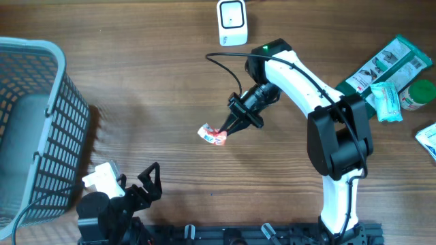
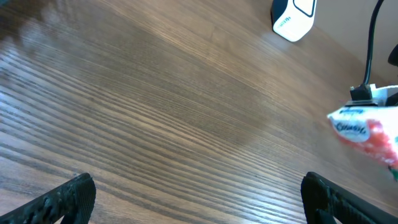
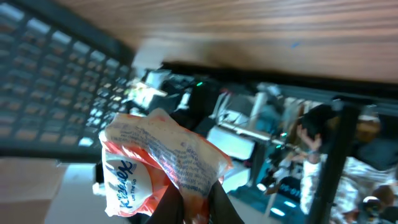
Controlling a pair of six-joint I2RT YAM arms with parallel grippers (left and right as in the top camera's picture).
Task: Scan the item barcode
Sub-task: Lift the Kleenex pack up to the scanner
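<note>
Near the middle of the wood-grain tabletop (image 1: 136, 102), the right gripper (image 1: 228, 129) pinched shut on a small crumpled packet (image 1: 212, 135), white with orange-red patches and blue lettering. The left gripper (image 2: 199, 208) stood wide open, empty.

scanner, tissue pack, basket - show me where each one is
scanner (image 1: 232, 20): overhead view, middle of its white face
tissue pack (image 1: 208, 133): overhead view, middle of the red and white wrapper
basket (image 1: 65, 129): overhead view, its mesh side wall
</note>
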